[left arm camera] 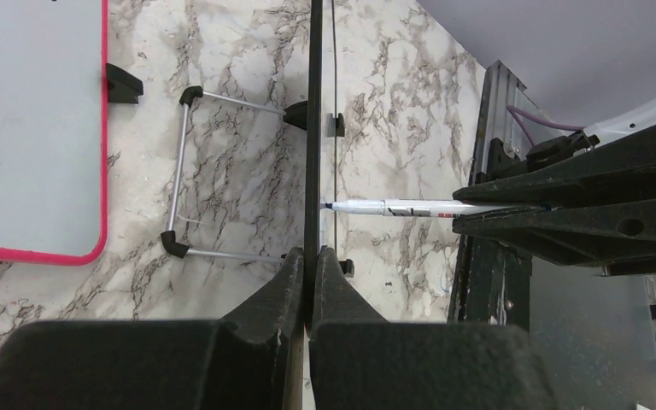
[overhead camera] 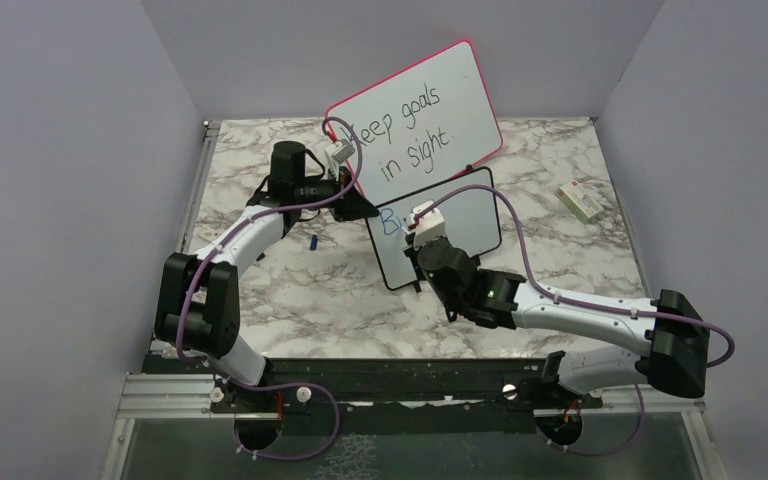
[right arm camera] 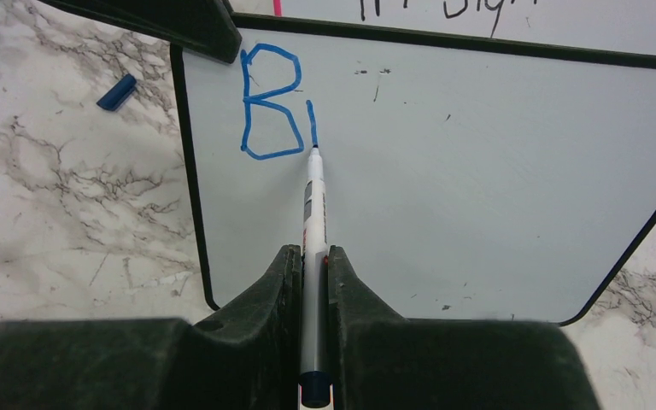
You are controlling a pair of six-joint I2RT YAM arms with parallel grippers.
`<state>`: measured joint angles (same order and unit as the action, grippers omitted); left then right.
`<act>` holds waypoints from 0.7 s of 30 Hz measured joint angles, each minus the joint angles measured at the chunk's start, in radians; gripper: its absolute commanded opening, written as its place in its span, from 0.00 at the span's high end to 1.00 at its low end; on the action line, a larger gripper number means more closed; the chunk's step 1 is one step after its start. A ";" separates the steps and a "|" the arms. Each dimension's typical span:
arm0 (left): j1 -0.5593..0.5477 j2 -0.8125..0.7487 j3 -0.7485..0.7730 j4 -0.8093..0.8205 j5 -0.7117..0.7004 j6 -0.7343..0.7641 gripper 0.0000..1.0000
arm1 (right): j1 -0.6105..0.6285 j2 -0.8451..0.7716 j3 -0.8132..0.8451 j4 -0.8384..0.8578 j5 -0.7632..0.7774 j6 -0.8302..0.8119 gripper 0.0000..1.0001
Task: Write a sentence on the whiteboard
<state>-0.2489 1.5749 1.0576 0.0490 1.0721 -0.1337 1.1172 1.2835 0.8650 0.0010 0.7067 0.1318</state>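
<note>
Right gripper [right arm camera: 313, 254]: matte black fingers clamped tight on a slim white marker [right arm camera: 314, 201], its barrel running straight out between them. The felt tip touches the whiteboard [right arm camera: 478, 188], a glossy pale panel with a thin black frame and rounded corners. It stands mid-table, just in front of the pink-framed board [overhead camera: 415, 115].

The sentence [right arm camera: 269, 102] reads a blocky blue "B" plus one short upright stroke, with the tip at the stroke's lower end.

Left gripper [left arm camera: 310, 256]: jaws pinched on the whiteboard's frame. The left wrist view shows that board edge-on, with a wire easel [left arm camera: 179, 184] on the marble-pattern table [left arm camera: 393, 85]. The right wrist view shows a blue cap [right arm camera: 117, 91] lying left of the whiteboard.
</note>
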 measured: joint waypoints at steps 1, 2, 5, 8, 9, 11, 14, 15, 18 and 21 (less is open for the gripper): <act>0.000 0.000 0.000 0.000 0.000 0.000 1.00 | 0.000 -0.001 0.000 -0.004 -0.002 0.002 0.99; 0.000 0.000 0.000 0.000 0.000 0.000 1.00 | 0.000 -0.001 0.000 -0.007 -0.002 0.005 0.99; 0.000 0.000 0.000 0.000 0.000 0.000 1.00 | 0.000 -0.002 0.000 -0.018 -0.006 0.011 0.99; 0.000 0.000 0.000 0.000 0.000 0.000 1.00 | 0.000 -0.003 0.000 -0.027 -0.011 0.015 1.00; 0.000 0.000 0.000 0.000 0.000 0.000 1.00 | 0.000 -0.003 0.000 -0.028 -0.013 0.016 1.00; 0.000 0.000 0.000 0.000 0.000 0.000 1.00 | 0.000 -0.003 0.000 -0.031 -0.014 0.018 0.99; 0.000 0.000 0.000 0.000 0.000 0.000 1.00 | 0.000 -0.003 0.000 -0.032 -0.016 0.018 1.00; 0.000 0.000 0.000 0.000 0.000 0.000 1.00 | 0.000 -0.003 0.000 -0.032 -0.016 0.018 0.99; 0.000 0.000 0.000 0.000 0.000 0.000 1.00 | 0.000 -0.004 -0.001 -0.029 -0.016 0.017 1.00; 0.000 0.000 0.000 0.000 0.000 0.000 1.00 | 0.000 -0.005 -0.006 -0.020 -0.015 0.012 0.99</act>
<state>-0.2489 1.5749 1.0576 0.0490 1.0721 -0.1333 1.1172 1.2785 0.8585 -0.0189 0.6914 0.1440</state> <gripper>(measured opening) 0.020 0.157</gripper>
